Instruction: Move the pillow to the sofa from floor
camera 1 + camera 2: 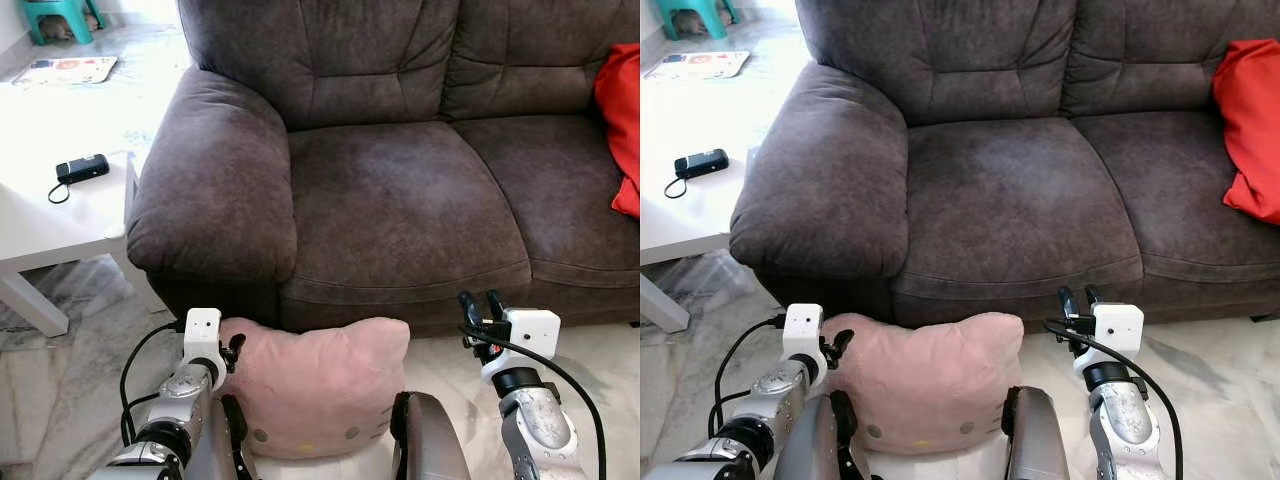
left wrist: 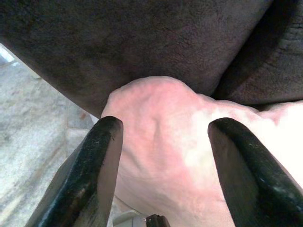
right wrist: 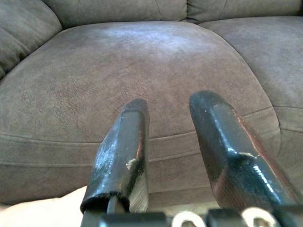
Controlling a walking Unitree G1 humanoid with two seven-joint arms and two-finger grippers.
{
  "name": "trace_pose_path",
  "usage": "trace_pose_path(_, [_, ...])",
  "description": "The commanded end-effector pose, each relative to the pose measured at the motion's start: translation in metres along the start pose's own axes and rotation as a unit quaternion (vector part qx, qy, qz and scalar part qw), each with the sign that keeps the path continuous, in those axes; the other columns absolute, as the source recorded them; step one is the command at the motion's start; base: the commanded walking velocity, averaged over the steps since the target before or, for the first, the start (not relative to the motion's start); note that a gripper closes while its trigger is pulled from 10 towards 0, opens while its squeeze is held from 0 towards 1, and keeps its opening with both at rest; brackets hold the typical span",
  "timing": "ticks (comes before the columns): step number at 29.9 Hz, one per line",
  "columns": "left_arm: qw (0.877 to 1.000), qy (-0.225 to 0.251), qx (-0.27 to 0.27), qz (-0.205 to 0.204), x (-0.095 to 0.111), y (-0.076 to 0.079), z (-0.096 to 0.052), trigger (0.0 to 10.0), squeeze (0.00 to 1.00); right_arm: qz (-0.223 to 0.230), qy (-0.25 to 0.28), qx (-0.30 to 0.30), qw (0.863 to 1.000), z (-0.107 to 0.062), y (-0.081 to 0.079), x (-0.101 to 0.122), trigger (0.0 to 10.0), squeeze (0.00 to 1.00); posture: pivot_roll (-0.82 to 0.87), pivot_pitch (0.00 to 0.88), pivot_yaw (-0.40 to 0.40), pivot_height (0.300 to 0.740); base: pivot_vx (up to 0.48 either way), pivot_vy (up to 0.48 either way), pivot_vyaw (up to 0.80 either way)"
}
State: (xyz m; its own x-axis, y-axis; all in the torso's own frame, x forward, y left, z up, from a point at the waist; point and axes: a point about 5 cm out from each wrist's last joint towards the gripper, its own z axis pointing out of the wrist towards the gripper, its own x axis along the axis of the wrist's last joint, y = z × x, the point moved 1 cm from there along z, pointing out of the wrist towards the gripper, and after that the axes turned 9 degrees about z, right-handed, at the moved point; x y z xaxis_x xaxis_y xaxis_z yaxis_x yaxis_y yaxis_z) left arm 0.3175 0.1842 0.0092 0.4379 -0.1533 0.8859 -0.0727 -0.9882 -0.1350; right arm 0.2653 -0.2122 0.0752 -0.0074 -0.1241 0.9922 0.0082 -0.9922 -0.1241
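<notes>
Pink pillow [image 1: 320, 385] sits on the floor [image 1: 80, 350] against the sofa [image 1: 400, 210] front. Left tool [image 2: 161, 137] spread wide around its corner, right tool [image 1: 481, 303] released beside it, facing the seat.

Hidden and cut-off parts in front of the sofa

The pink pillow [image 1: 320, 385] has its lower corners covered by the robot's own body at the frame bottom, and the left gripper [image 1: 233, 352] hides its left corner. The sofa [image 1: 400, 190] is cropped at the top and right edges. The red cushion [image 1: 624, 120] at the sofa's right end is cut by the frame. The small black item [image 1: 82, 168] near the white table [image 1: 50, 225] edge is too small to identify.
</notes>
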Motion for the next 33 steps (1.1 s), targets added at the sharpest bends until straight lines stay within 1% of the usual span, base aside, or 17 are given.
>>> trace_pose_path(1, [1.0,-0.003,0.006,0.001,-0.0004,-0.0033,0.0002,10.0,1.0,0.0,0.005,0.003,1.0,0.0021,-0.0009,0.0045,10.0,0.0,-0.07,0.085,-0.005,0.509,0.0,0.0,0.0])
trace_pose_path(14, [1.0,0.003,0.013,-0.004,0.001,-0.0056,0.0003,10.0,1.0,-0.001,0.003,0.004,1.0,0.0013,-0.0013,0.0035,10.0,0.0,-0.07,0.085,0.001,0.509,0.0,0.0,0.0])
trace_pose_path(23, [1.0,-0.001,0.013,-0.008,-0.0018,-0.0043,-0.0002,10.0,1.0,-0.013,-0.001,0.016,1.0,0.0014,-0.0037,0.0031,10.0,0.0,-0.07,0.089,-0.002,0.509,0.0,0.0,0.0])
trace_pose_path(24, [1.0,-0.002,0.015,-0.008,-0.0023,-0.0043,-0.0003,10.0,0.07,-0.014,-0.001,0.018,1.0,0.0013,-0.0041,0.0032,10.0,0.0,-0.07,0.089,-0.003,0.509,0.0,0.0,0.0])
trace_pose_path(25, [1.0,-0.002,0.015,-0.008,-0.0023,-0.0043,-0.0003,10.0,0.07,-0.014,-0.001,0.018,1.0,0.0013,-0.0041,0.0032,10.0,0.0,-0.07,0.089,-0.003,0.509,0.0,0.0,0.0])
trace_pose_path(26, [1.0,-0.004,0.019,-0.009,-0.0029,-0.0048,-0.0005,10.0,0.0,-0.013,-0.002,0.021,1.0,0.0011,-0.0053,0.0031,10.0,0.0,-0.07,0.089,-0.003,0.509,0.0,0.0,0.8])
trace_pose_path(29, [1.0,-0.004,0.02,-0.011,-0.003,-0.0049,-0.0006,10.0,0.0,-0.012,-0.002,0.022,1.0,0.0008,-0.0058,0.0029,10.0,0.0,-0.07,0.089,-0.004,0.509,0.0,0.0,0.8])
trace_pose_path(33, [1.0,-0.004,0.023,-0.013,-0.003,-0.0059,-0.0006,10.0,0.0,-0.005,-0.001,0.019,1.0,0.0011,-0.0054,0.0029,10.0,0.0,-0.07,0.091,-0.002,0.509,0.0,0.0,0.22])
